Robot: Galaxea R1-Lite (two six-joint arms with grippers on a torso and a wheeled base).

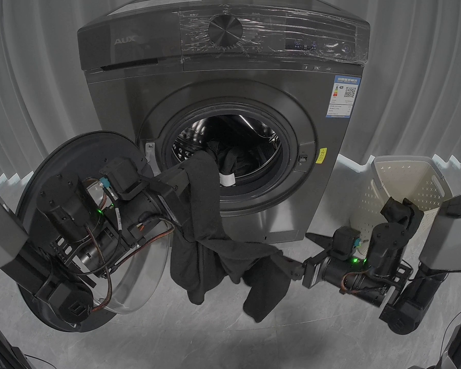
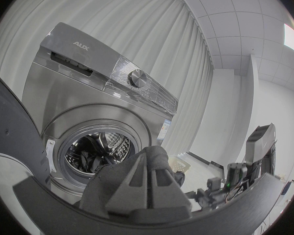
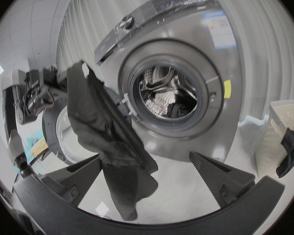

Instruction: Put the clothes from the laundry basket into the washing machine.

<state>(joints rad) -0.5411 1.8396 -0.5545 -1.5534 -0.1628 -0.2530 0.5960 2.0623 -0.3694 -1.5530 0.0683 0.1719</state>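
My left pincer (image 2: 148, 167) is clamping the black garment (image 1: 210, 252); my right pincer (image 3: 144, 155) is gaping, cloth covering 1 finger.

The head camera looks forward and down on the washing machine (image 1: 225, 78) from close in front, with the open door (image 1: 77, 155) and the laundry basket (image 1: 404, 180) at its sides. The left wrist camera sits low beside the door, tilted up across the machine's front to the ceiling. The right wrist camera, low near the floor, faces the drum opening (image 3: 168, 97). All three views share that opening and the hanging black garment (image 1: 205, 221)
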